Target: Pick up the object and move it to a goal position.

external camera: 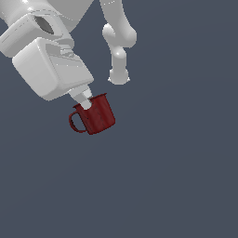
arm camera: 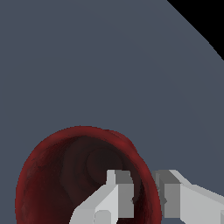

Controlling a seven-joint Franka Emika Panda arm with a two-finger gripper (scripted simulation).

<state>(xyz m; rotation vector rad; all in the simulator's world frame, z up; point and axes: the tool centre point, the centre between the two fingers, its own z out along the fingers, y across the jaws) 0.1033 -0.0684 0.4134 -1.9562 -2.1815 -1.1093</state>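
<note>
The dark red mug [external camera: 98, 115] hangs tilted under my white gripper [external camera: 85, 100] in the exterior view, its thin loop handle [external camera: 76, 122] toward the exterior view's left. It looks lifted off the grey surface. In the wrist view I look into the mug's dark inside [arm camera: 78, 175]. My gripper [arm camera: 143, 197] is shut on the mug's rim: one finger [arm camera: 117, 197] is inside the mug and the other finger [arm camera: 173, 197] is outside its wall.
The arm's white links [external camera: 118, 46] rise behind the mug at the top of the exterior view. A plain grey floor [external camera: 162, 176] lies all around. In the wrist view a black area [arm camera: 210, 17] cuts one corner beyond the floor's edge.
</note>
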